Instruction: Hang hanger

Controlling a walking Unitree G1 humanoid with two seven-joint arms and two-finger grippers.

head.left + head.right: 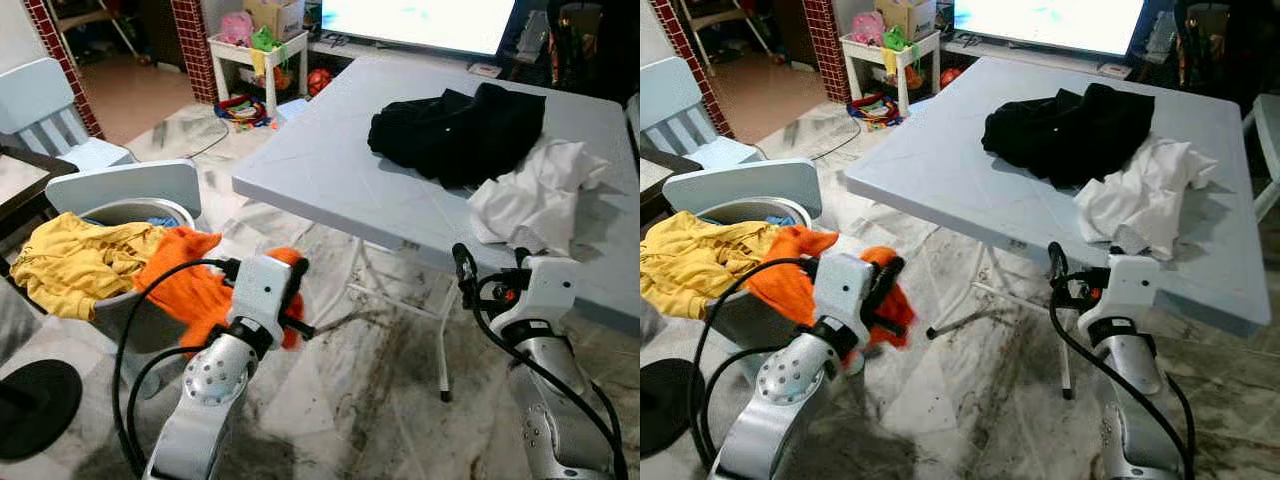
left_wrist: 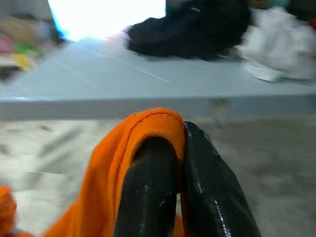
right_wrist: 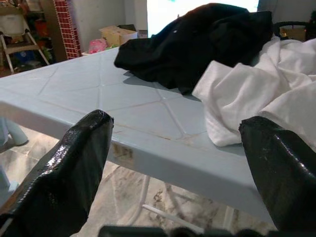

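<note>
- Fingers of the left gripper are pinched on an orange garment, which is drawn up from the laundry basket beside the yellow cloth.
- Fingers of the right gripper are spread wide and hold nothing, just short of the table edge near the white garment.
- A black garment is piled behind it.
- A hanger cannot be made out, possibly hidden; hanging is judged barely begun.
</note>
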